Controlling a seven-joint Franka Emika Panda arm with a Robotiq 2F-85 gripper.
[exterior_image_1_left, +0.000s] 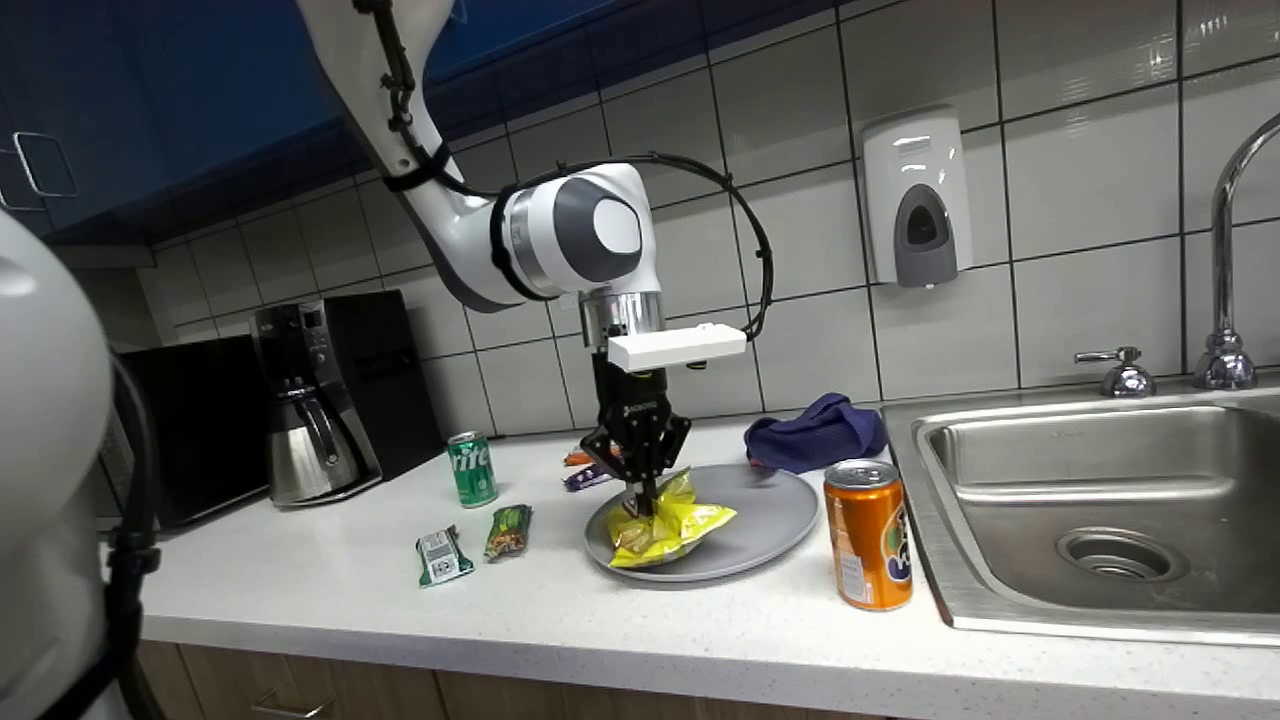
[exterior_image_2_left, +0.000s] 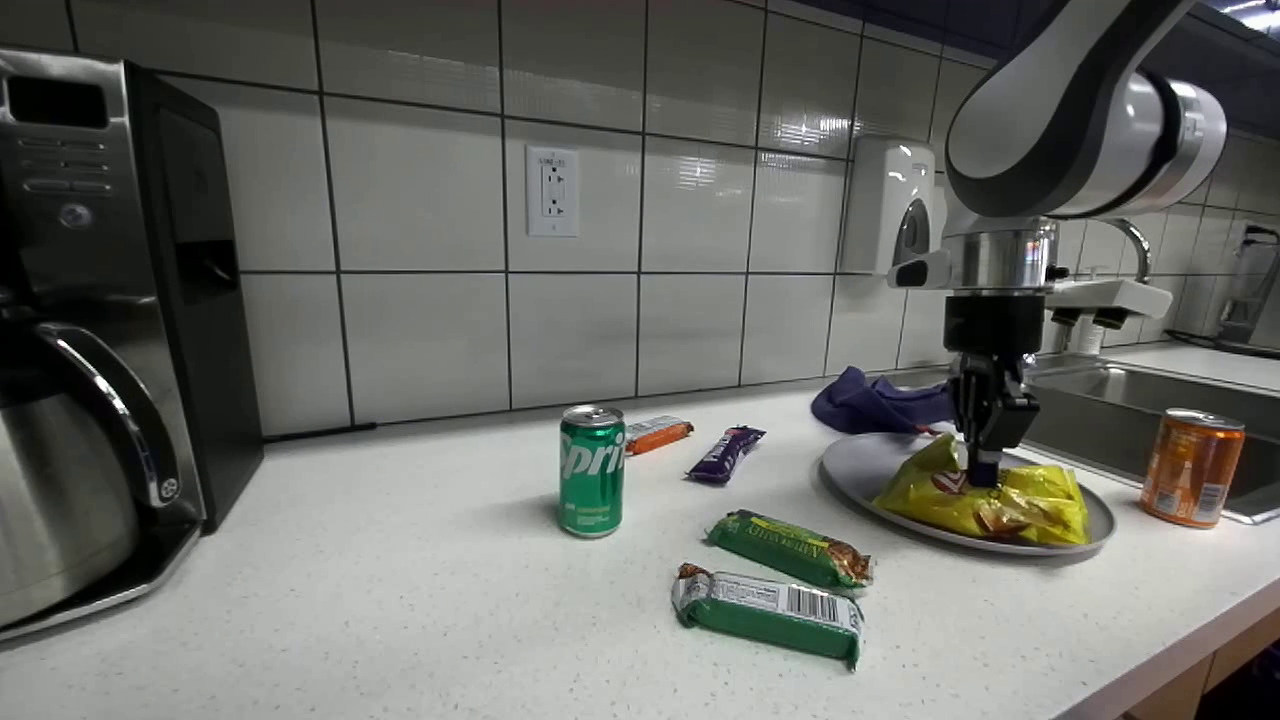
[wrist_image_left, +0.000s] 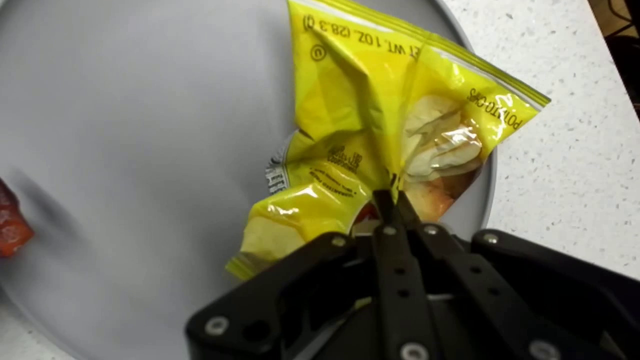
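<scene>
My gripper (wrist_image_left: 396, 201) points down; its fingers (wrist_image_left: 385, 209) are drawn together and clamped on a pinched fold of the yellow chip bag (wrist_image_left: 345, 95). The bag sits on the grey plate (exterior_image_1_left: 770, 515), off-centre, one corner reaching past the rim in the wrist view. Adjacent obstructions: the orange can (exterior_image_1_left: 868, 535) stands upright just beside the plate, near the sink (exterior_image_1_left: 945, 540); the purple cloth (exterior_image_1_left: 820, 435) lies bunched near the rim, toward the tiled wall (exterior_image_2_left: 420, 330). A red object (wrist_image_left: 12, 222), type unclear, shows at the wrist view's left edge. Across the plate from the orange can, two green-wrapped bars (exterior_image_2_left: 790, 548) lie on the counter (exterior_image_2_left: 380, 600), and a green can (exterior_image_2_left: 590, 475) stands upright beyond them. In an exterior view, an orange wrapper (exterior_image_1_left: 577, 459) and a purple wrapper (exterior_image_1_left: 592, 476) show partly behind my gripper. The coffee maker (exterior_image_1_left: 375, 375) stands well apart
</scene>
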